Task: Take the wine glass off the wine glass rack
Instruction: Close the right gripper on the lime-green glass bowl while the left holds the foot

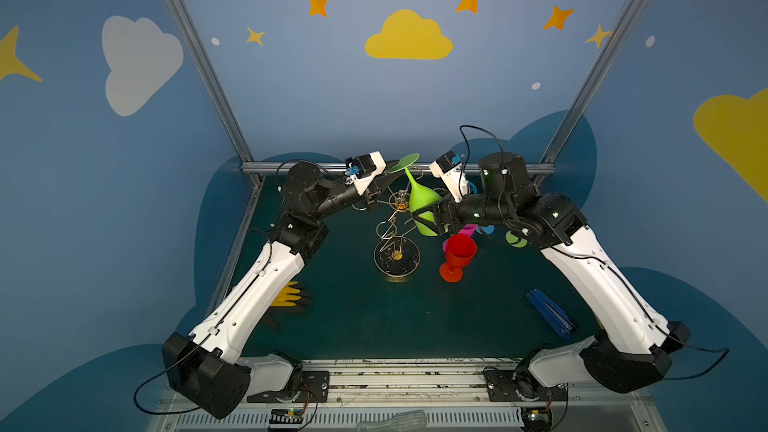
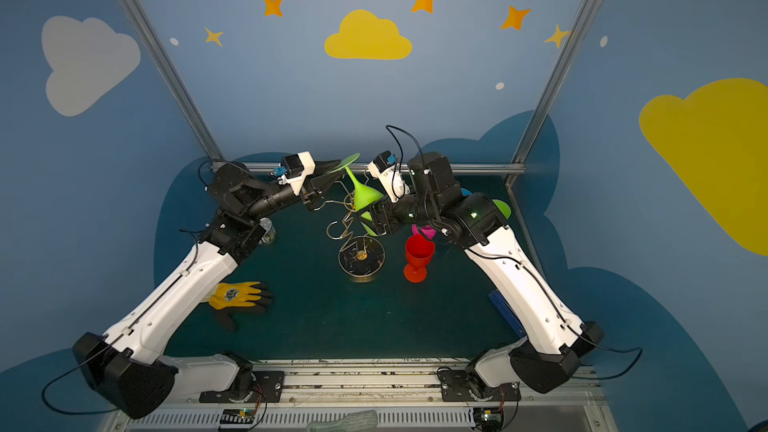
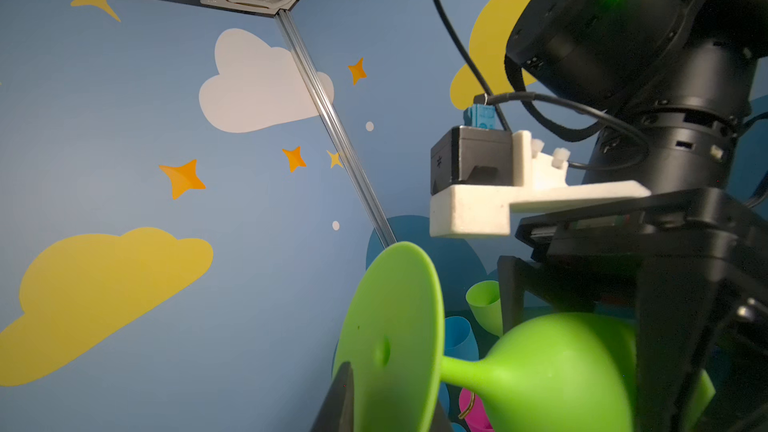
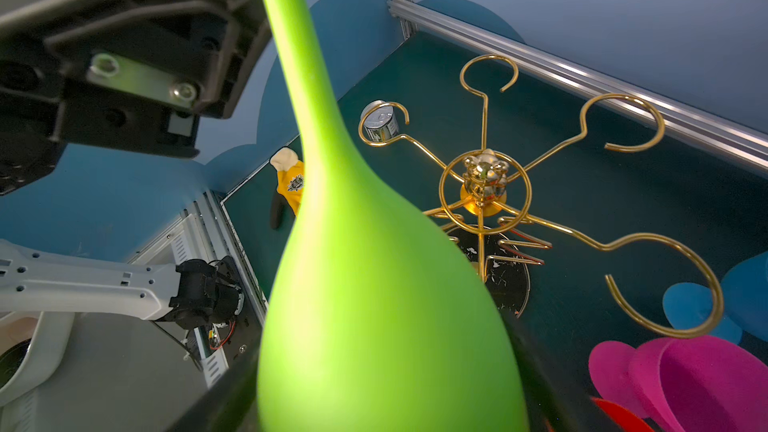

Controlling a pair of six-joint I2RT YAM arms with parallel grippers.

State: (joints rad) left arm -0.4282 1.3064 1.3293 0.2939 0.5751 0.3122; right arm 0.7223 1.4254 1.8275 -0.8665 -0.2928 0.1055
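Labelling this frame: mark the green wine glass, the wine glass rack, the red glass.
green wine glass (image 1: pixel 422 199), top view, on its bowl
wine glass rack (image 1: pixel 409 264), top view, on its round base
red glass (image 1: pixel 459 249), top view, on its bowl

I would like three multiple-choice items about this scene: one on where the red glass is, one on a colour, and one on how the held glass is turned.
1. Where is the red wine glass?
A. standing on the table, right of the wine glass rack in the top views
B. hanging from a hook
C. lying on its side

2. What colour is the glass that the right gripper holds?
A. pink
B. blue
C. green

3. How is that glass turned?
A. upright on its foot
B. foot up, bowl down, tilted
C. flat on the table

Key: A, it stands upright beside the rack's round base; C, the jaws sit on either side of the bowl of the green wine glass; B, its foot is the highest part in both top views.
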